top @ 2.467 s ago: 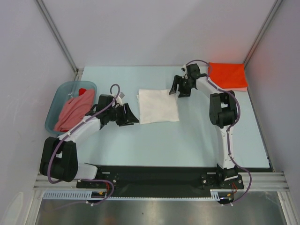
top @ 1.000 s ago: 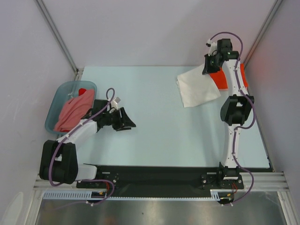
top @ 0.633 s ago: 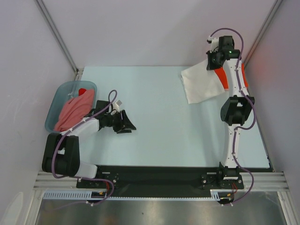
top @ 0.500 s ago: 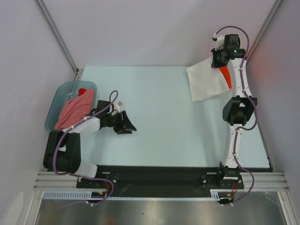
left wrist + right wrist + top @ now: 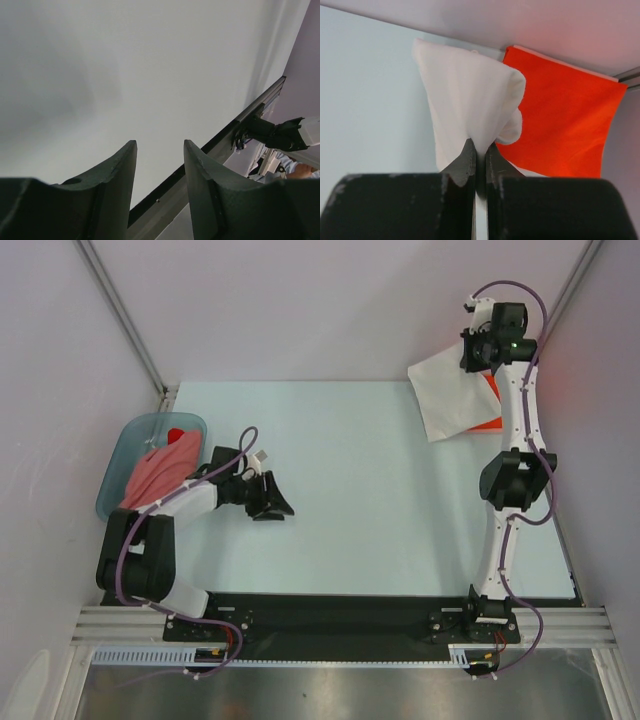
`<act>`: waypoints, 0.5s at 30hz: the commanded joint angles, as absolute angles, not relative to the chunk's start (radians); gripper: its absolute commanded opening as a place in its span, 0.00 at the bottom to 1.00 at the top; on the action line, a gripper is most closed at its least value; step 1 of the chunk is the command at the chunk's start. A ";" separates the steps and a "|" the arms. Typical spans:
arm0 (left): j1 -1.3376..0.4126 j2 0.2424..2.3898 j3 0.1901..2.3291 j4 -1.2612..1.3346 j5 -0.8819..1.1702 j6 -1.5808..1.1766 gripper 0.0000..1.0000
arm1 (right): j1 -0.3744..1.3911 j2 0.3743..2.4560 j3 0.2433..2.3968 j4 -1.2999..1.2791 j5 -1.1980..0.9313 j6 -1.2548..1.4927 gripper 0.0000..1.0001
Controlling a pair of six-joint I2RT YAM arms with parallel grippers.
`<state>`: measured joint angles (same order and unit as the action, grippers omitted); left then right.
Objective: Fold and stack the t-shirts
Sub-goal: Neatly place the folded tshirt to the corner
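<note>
White t-shirt (image 5: 470, 100) in the right end effector's (image 5: 480, 148) tight pinch above orange t-shirt's (image 5: 560, 125) edge; left end effector (image 5: 159, 146) half-open, empty.

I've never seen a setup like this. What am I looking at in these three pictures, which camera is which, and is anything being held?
These are two robot arms bolted at the near edge of a pale blue table. The wide picture looks down from above and behind them. The other two come from a camera on each wrist, showing that arm's own black fingers. The right pincer is shut on a white folded cloth t-shirt, holding it up by one edge over an orange-red folded t-shirt in the far right corner. The left pincer is open and empty, on the table's left side. Beside it, a blue-grey plastic basin holds a salmon-pink t-shirt.
</note>
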<state>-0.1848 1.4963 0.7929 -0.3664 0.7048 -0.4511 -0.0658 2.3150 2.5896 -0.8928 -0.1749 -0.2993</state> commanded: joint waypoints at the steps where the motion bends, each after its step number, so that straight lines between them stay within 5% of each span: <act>1: -0.196 1.499 0.818 -0.364 0.727 -0.433 0.48 | -0.074 2.226 2.669 -0.802 -0.181 -0.322 0.00; 15: -0.201 1.506 0.827 -0.370 0.721 -0.442 0.48 | -0.107 2.214 2.671 -0.779 -0.187 -0.330 0.00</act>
